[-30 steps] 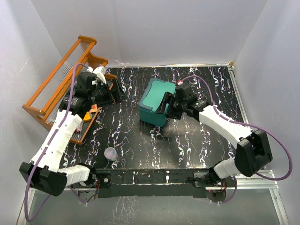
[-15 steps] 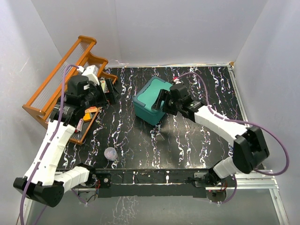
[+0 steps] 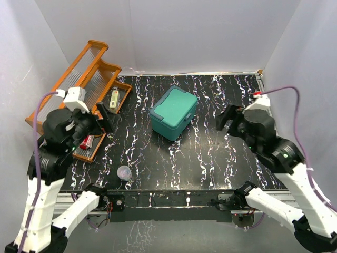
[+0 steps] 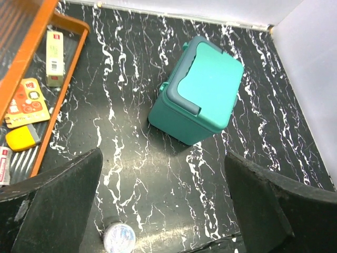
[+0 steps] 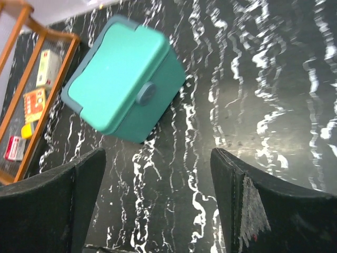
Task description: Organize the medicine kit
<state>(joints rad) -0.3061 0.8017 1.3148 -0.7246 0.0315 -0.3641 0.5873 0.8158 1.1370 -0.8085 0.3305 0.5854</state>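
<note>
Medicine items were seen lying in the orange tray (image 3: 100,138) at the left edge of the tabletop (image 3: 210,153): a pale box (image 4: 53,50) at the far end, an orange card (image 4: 27,102) nearer, then a small yellow piece (image 4: 22,138) and a red-and-white tube (image 3: 87,141) at the near end. Above the tray's near end the left gripper (image 3: 100,120) was held raised, its jaws spread wide and nothing between them. A small clear cap or cup (image 3: 124,172) was seen alone near the front edge. At the middle stood the teal box (image 3: 174,113), lid shut, set at an angle, apart from the tray. Well right of it the right gripper (image 3: 227,119) was lifted off the surface, jaws likewise wide apart and empty.

Two readings were fitted equally: items waiting to be packed into the box, or the box closed after sorting with the tray's contents arranged as meant. What lay inside the box could not be told. Whichever applied, any descent was judged best made straight down with jaws centred on one item, the tray's raised rim being avoided, and the box steadied by the other arm if its lid were handled.
</note>
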